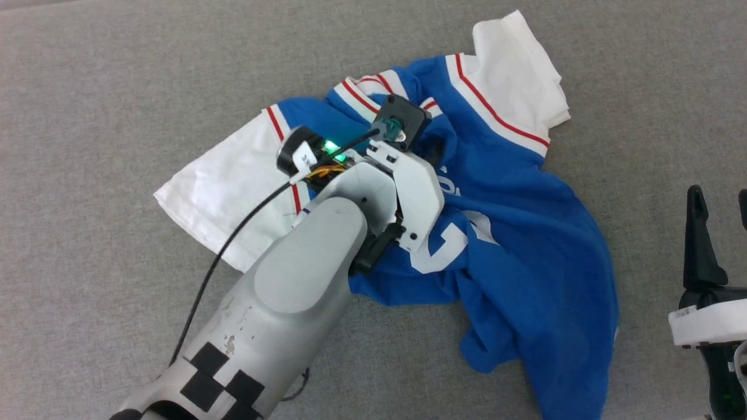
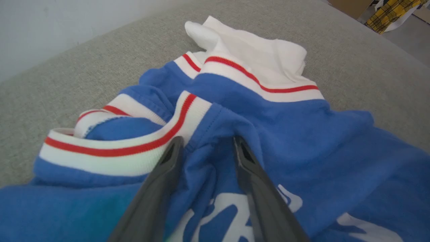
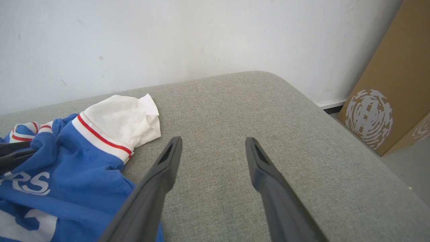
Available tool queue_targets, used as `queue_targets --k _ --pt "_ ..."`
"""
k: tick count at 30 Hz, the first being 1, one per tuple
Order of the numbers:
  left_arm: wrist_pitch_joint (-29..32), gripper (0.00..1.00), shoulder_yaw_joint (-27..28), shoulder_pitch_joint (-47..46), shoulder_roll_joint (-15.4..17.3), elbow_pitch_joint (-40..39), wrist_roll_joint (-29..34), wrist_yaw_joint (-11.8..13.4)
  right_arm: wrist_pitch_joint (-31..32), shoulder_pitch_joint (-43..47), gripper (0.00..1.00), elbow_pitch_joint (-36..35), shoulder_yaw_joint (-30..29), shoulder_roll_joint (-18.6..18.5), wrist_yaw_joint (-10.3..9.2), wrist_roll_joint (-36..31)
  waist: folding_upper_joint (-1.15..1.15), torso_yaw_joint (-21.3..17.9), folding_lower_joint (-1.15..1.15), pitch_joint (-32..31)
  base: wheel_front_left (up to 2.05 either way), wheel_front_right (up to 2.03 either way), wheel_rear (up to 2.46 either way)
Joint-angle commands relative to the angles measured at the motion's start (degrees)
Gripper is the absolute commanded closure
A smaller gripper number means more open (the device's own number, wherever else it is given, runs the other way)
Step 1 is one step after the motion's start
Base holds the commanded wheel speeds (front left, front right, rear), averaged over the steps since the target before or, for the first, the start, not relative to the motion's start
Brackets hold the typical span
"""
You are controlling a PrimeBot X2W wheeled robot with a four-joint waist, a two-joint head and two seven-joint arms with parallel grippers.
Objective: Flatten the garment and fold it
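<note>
Dark fingers [image 2: 158,181] of your left gripper [image 2: 206,143] are standing well apart, straddling a raised fold of the garment [image 2: 295,134] just below its red-and-white striped collar [image 2: 111,149]. Its blue cloth is lying crumpled on the grey fabric surface [image 1: 117,87], with one white sleeve [image 1: 222,192] spreading to your left and the other sleeve [image 1: 519,70] bunching at the far side. Your right gripper [image 3: 213,140] is hovering wide open over bare surface near the garment's edge, holding nothing. A cardboard box [image 3: 396,84] is standing beyond the corner.

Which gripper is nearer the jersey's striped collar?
Left. The left gripper is at the collar, fingers straddling a blue fold beside it; the right gripper is apart, over grey surface beside the jersey.
</note>
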Motion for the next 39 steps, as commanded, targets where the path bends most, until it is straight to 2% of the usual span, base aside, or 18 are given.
queue_targets --k 1,6,10,14,18,24,26,28,30,36,39 --pt "-0.5 0.0 -0.2 0.4 -0.2 0.1 -0.5 0.4 -0.4 -1.0 0.0 0.1 0.0 0.2 -0.05 0.4 0.0 0.1 -0.01 -0.1 0.0 0.0 0.0" --pt "-6.3 0.0 0.4 -0.6 -0.2 -1.3 -4.7 3.6 -0.6 -0.8 0.0 0.6 -0.9 0.2 -0.05 0.3 0.0 2.0 -0.01 -2.0 0.0 0.0 0.0" --pt "-12.2 0.0 3.7 -0.9 0.3 -4.5 -5.6 6.2 -0.3 -0.3 0.0 0.5 -1.1 0.2 -0.05 0.0 0.0 4.0 -0.01 -4.4 0.0 0.0 0.0" --pt "-18.3 0.0 8.1 2.5 3.7 -10.8 -6.2 9.0 0.3 0.7 0.0 0.2 -1.5 0.2 -0.05 -0.1 0.0 5.6 -0.01 -7.1 0.0 0.0 0.0" --pt "-21.8 0.0 12.0 10.5 8.4 -18.1 -6.6 12.8 0.8 1.9 0.0 -0.1 -1.6 0.2 -0.05 -0.1 0.0 6.6 -0.01 -9.3 0.0 0.0 0.0" --pt "-22.8 0.0 17.1 25.6 12.7 -29.0 -9.2 18.8 1.5 3.7 0.0 -1.3 -2.2 0.2 -0.05 0.2 0.0 8.0 -0.01 -9.8 0.0 0.0 0.0" --pt "-21.9 0.0 17.4 27.8 14.5 -31.0 -8.5 19.9 1.8 3.9 0.0 -1.8 -2.3 0.2 -0.05 0.2 0.0 8.6 -0.01 -9.3 0.0 0.0 0.0" --pt "-20.0 0.0 17.2 28.1 15.7 -31.9 -8.5 19.9 2.1 3.8 0.0 -2.3 -2.1 0.2 -0.05 0.0 0.0 9.0 -0.01 -8.6 0.0 0.0 0.0" --pt "-16.9 0.0 16.0 26.8 17.4 -31.3 -7.8 19.0 2.4 3.3 0.0 -2.8 -1.8 0.2 -0.05 -0.2 0.0 9.2 -0.01 -7.9 0.0 0.0 0.0" --pt "-4.6 0.0 12.0 20.5 19.5 -25.9 -7.8 16.4 3.1 2.0 0.0 -3.7 -0.9 0.2 -0.05 -0.6 0.0 8.7 -0.01 -5.1 0.0 0.0 0.0" --pt "2.0 0.0 11.0 18.3 20.4 -22.2 -8.2 16.4 3.1 1.7 0.0 -3.5 -0.8 0.2 -0.05 -0.4 0.0 7.9 -0.01 -3.9 0.0 0.0 0.0"
